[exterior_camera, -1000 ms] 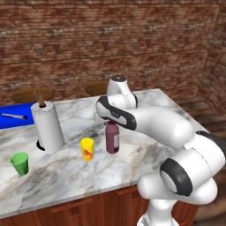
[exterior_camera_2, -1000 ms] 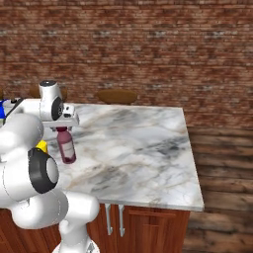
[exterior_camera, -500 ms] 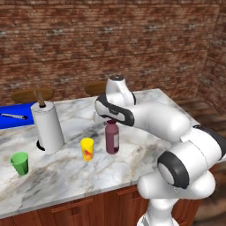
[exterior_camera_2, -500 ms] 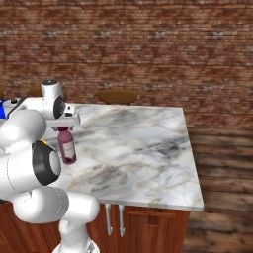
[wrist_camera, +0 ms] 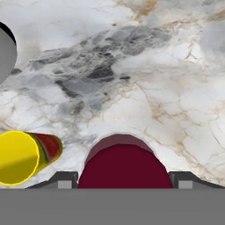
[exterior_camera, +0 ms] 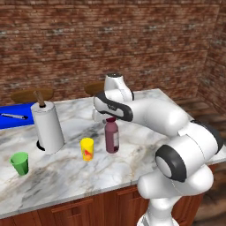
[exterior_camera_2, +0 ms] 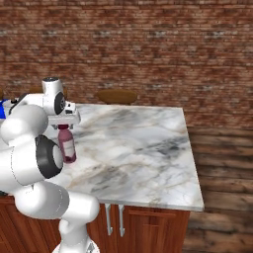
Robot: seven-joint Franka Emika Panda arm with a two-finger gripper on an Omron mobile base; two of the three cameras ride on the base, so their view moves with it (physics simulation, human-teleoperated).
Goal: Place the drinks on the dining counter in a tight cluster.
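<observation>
the white arm rises from the lower right of the left base view, bends at its dark elbow and reaches left across the marble bench (exterior_camera: 66, 172), its hand pointing straight down over the maroon bottle (exterior_camera: 111, 136). the tool (exterior_camera: 110, 118) sits right at the bottle's dark red cap, near the middle of that frame. the bottle stands upright on the bench, tall, dark maroon with a pale label on its side. in the hand view its cap fills the bottom centre, between the two dark fingertips (wrist_camera: 65, 179) at the lower edge; the jaws stand wide on either side of the cap, and i cannot tell if they touch it. a yellow cup (exterior_camera: 87, 148) stands just left of the bottle, a paper towel roll (exterior_camera: 47, 127) further left, a green cup (exterior_camera: 20, 163) at the left edge
</observation>
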